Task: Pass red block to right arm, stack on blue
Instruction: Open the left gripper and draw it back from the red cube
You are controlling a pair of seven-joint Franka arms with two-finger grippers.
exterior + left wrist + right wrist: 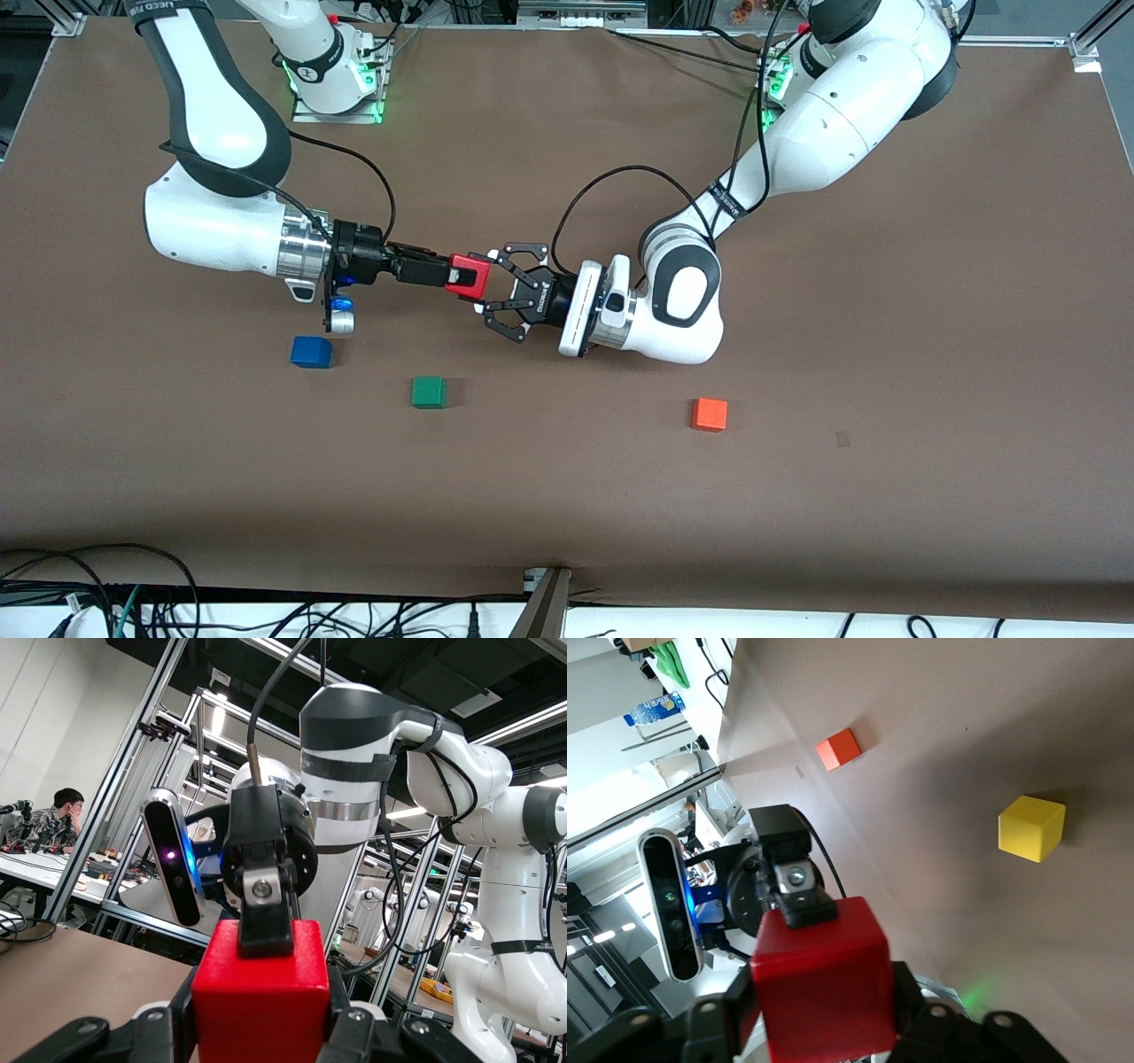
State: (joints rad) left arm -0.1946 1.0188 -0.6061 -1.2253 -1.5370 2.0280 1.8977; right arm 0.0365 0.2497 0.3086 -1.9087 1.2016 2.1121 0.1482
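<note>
The red block [464,273] is up in the air between the two grippers, over the table near the green cube. My left gripper, with slim black fingers, is shut on it from the left arm's end. My right gripper [488,283], the black linkage claw, is still open around its other two sides. In the left wrist view the block [261,1001] sits between my left pads, with a right finger [264,912] beside it. The right wrist view shows the block [824,988] the same way. The blue cube [311,352] lies on the table below the left wrist.
A green cube [429,392] lies beside the blue one, toward the right arm's end. An orange cube [710,414] lies nearer the right arm's end, also in the right wrist view [838,749]. A yellow cube [1031,827] shows only in the right wrist view.
</note>
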